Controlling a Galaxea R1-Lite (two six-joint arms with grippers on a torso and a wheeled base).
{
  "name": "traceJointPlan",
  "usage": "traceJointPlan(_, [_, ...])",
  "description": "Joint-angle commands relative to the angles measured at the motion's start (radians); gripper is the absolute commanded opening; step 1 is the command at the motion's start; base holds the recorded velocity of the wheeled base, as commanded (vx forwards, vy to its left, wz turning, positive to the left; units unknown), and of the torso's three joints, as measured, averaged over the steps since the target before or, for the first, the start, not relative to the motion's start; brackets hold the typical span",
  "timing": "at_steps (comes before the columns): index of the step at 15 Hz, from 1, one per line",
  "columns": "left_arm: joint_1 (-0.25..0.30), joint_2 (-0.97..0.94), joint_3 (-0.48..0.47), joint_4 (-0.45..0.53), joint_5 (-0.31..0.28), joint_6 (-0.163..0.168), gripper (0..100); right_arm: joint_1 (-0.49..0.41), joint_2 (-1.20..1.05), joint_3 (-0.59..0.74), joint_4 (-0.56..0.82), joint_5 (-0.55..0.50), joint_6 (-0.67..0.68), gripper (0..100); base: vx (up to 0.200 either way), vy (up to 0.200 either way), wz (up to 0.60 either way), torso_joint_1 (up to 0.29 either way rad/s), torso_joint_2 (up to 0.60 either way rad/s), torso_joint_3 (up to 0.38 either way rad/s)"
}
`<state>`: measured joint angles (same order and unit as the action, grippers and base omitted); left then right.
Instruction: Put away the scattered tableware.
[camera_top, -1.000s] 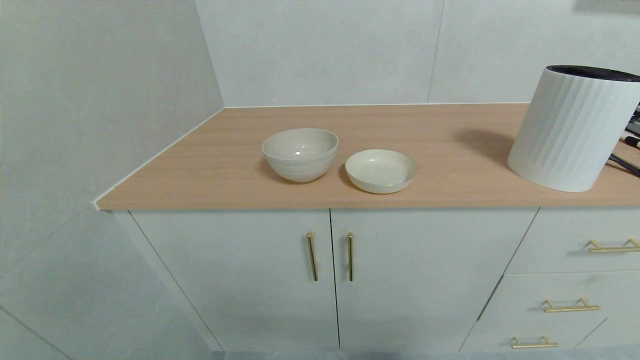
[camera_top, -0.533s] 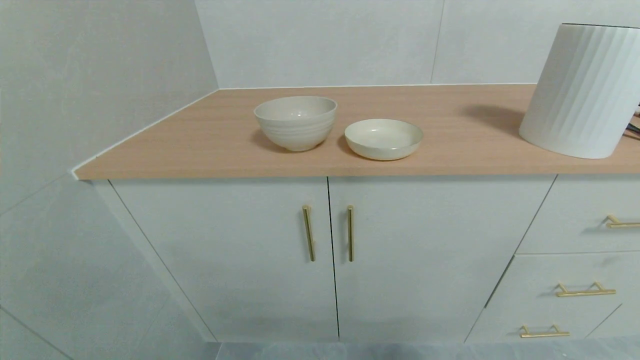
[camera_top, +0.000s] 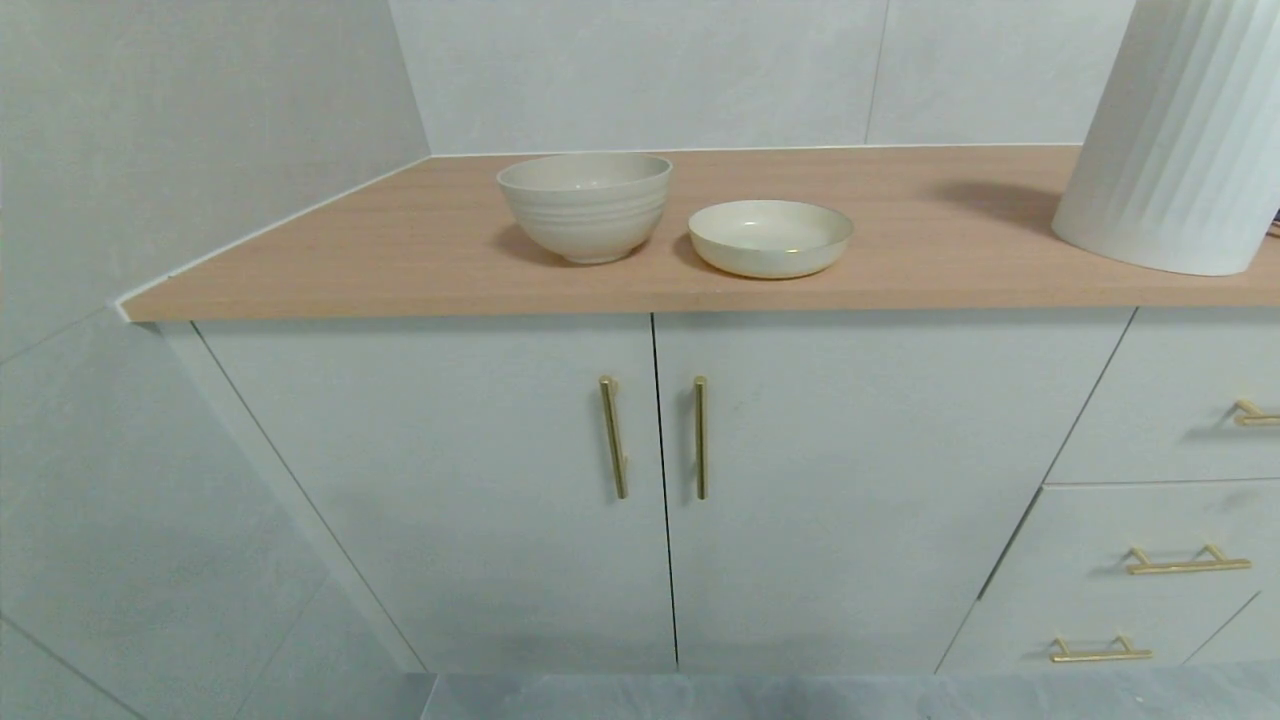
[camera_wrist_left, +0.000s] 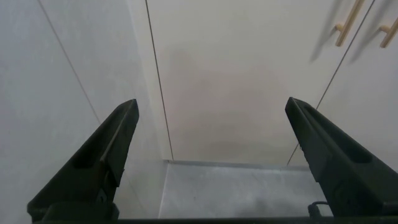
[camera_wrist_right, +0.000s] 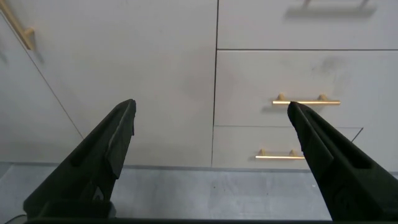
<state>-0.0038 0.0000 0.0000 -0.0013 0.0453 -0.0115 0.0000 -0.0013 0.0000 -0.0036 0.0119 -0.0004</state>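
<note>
Currently | bowl (camera_top: 585, 205), dish (camera_top: 770, 237): side by side on counter (camera_top: 400, 250), upright, mouths up | left gripper (camera_wrist_left: 210, 106), right gripper (camera_wrist_right: 210, 104): spread wide, low by cabinet (camera_top: 450, 480), well below both

A wooden countertop (camera_top: 400, 250) crosses the upper frame, with a white ribbed container (camera_top: 1180, 150) at upper right. Below are two cabinet doors (camera_top: 450, 480) with gold handles (camera_top: 613, 437). Drawers (camera_top: 1150, 420) sit at lower right.
</note>
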Motion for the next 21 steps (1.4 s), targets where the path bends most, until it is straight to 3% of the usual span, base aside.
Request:
traceJointPlan(1, [-0.001,0.000,0.000,0.000,0.001,-0.001,100,0.000,0.001,0.000,-0.001,0.000,-0.001,100,0.000,0.200,0.00,-0.002,0.02,0.027])
traceJointPlan(4, [-0.001,0.000,0.000,0.000,0.001,-0.001,100,0.000,0.001,0.000,-0.001,0.000,0.000,100,0.000,0.200,0.00,-0.001,0.01,0.012])
traceJointPlan(16, [0.001,0.000,0.000,0.000,0.001,-0.001,100,0.000,0.001,-0.005,-0.003,0.013,-0.020,100,0.000,0.000,0.00,0.000,0.00,0.000])
traceJointPlan(18, [-0.001,0.000,0.000,0.000,0.001,-0.001,100,0.011,0.043,-0.170,-0.004,0.117,0.088,100,0.000,0.000,0.00,0.000,0.00,0.000])
traceJointPlan(21, [0.001,0.000,0.000,0.000,0.001,-0.001,100,0.032,0.225,-0.187,0.030,0.235,0.069,100,0.000,0.000,0.00,0.000,0.00,0.000])
